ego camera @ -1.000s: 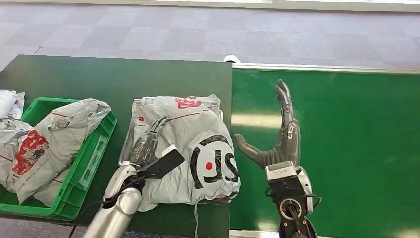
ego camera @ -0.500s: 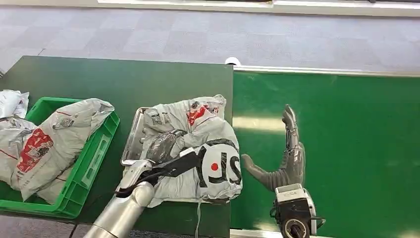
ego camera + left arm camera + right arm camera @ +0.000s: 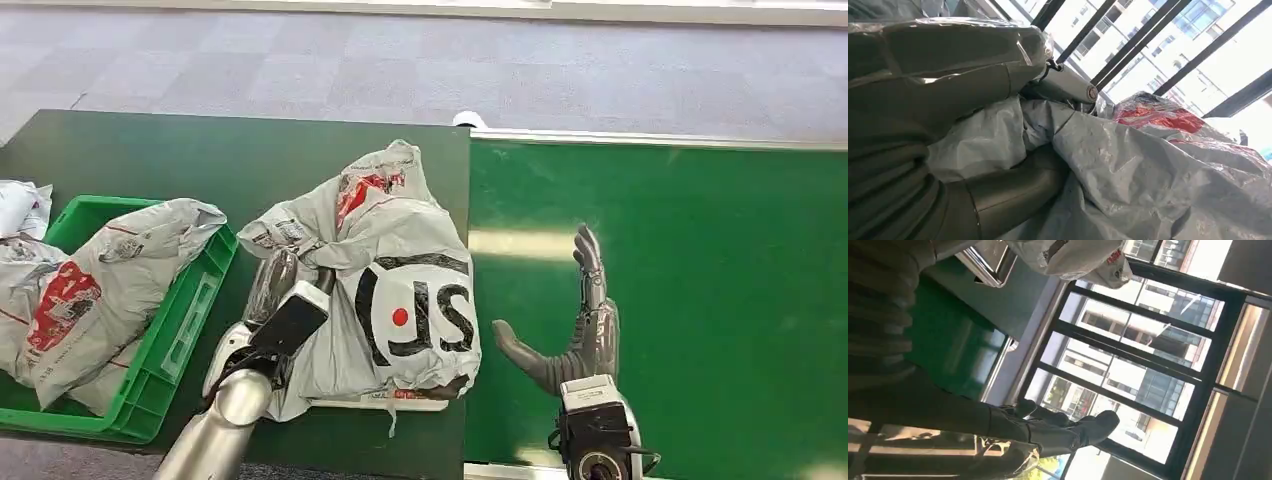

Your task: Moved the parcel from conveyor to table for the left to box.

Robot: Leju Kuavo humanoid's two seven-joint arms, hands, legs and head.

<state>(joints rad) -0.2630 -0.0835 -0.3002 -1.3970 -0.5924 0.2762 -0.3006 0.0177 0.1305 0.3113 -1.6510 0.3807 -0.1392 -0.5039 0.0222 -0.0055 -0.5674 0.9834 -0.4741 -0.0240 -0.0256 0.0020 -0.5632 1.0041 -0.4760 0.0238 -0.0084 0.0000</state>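
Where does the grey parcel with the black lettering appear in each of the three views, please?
Head view: grey parcel at centre, on the dark table, gripped by the left hand.
Left wrist view: parcel spreads over the lower right, against the hand's fingers.
Right wrist view: parcel at the top edge, above the metal tray.
Shared landmark: the parcel's red print.

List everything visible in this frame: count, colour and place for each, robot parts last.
Parcel: one, grey bag with black lettering and red marks, on the tray on the table, partly lifted.
Tray: one, metal, under the parcel.
Crate: one, green, at the table's left end.
Bagged parcels: several, grey with red, in the crate.
Table: one, dark green.
Conveyor: one, bright green belt, right of the table.
Left robot hand: grips the parcel.
Right robot hand: fingers spread, over the conveyor, holding nothing.
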